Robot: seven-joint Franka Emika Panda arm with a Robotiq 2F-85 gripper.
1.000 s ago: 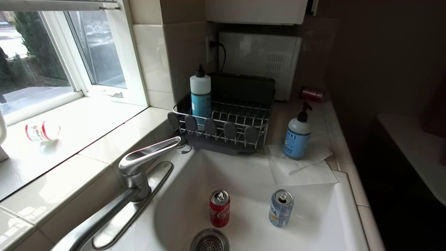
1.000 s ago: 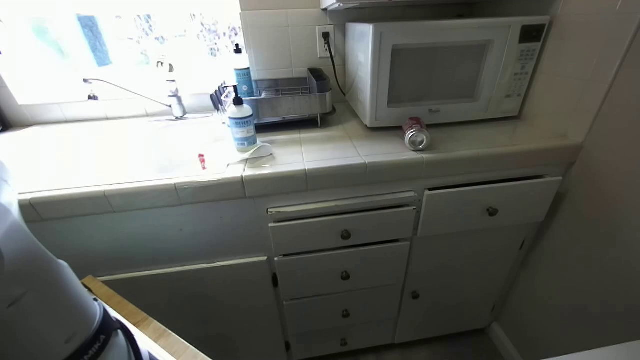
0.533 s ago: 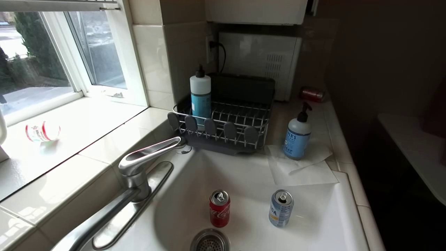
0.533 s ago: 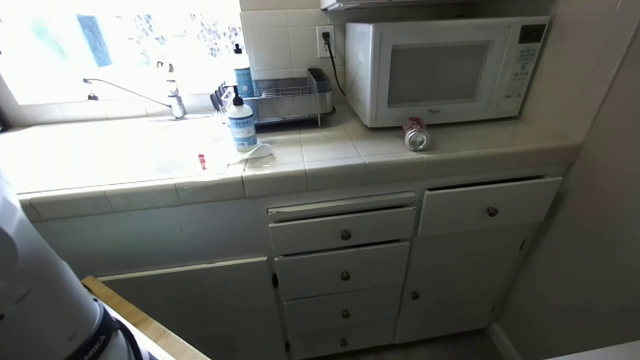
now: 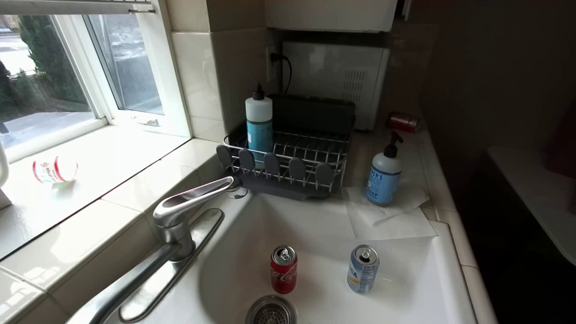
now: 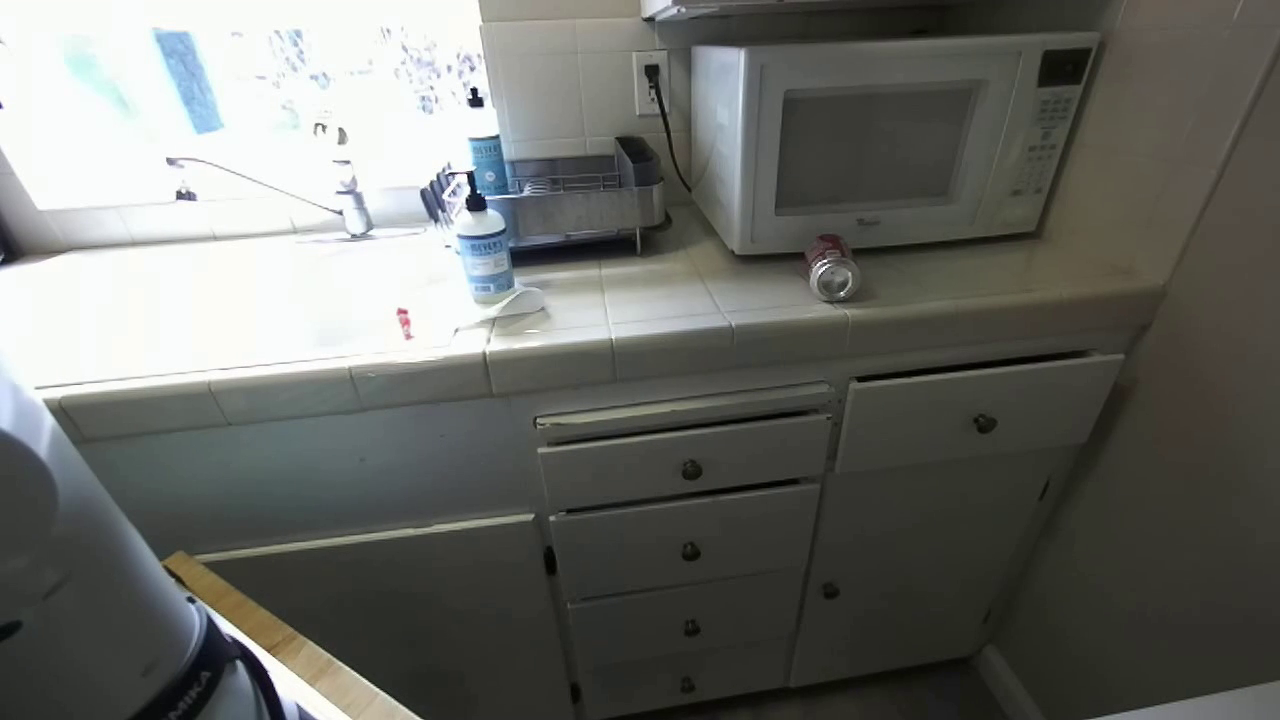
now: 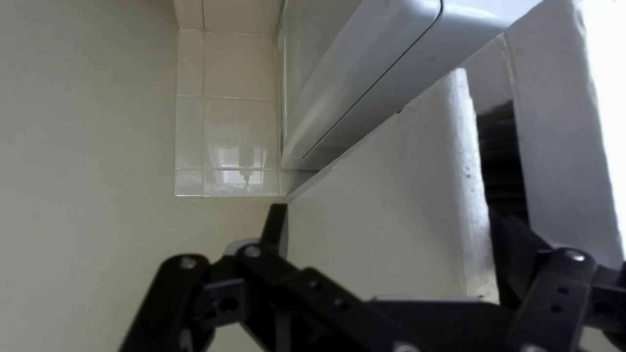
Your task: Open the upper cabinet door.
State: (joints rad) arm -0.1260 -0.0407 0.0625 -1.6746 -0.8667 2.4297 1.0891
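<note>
Black two-fingered claw (image 7: 390, 215) spread around the free edge of the flat, white-painted upper cabinet door (image 7: 391, 171)

What has just changed is the smooth, pale grey arm link (image 6: 90, 560): in an exterior view it has turned a little over the last second, bringing a dark spot on its side into sight. The door has not visibly followed. In an exterior view, a sliver of it shows beyond the boxy white wall cabinet (image 5: 330, 15), with the same dark slit between them as a second ago.

The wrist view shows why that matters. The door is ajar, its worn edge standing off the cabinet. One finger (image 7: 275, 226) lies on the room side of the slab; the other finger (image 7: 519, 247) reaches into the dark gap behind it. They stand well apart with the door between, not pinching it. That gap is too dark to tell whether the rear fingertip touches the door.

For the task, I judge the awkward part, getting behind the edge, done, and the wide swing yet to come. The next move calls for a curved pull, bringing the free edge toward the plain beige side wall (image 7: 98, 146); a straight tug could let the claw slip off. The white, box-shaped microwave (image 6: 890, 140) stands on the cream-tiled bench (image 6: 660, 285) below and should not hinder the door.
</note>
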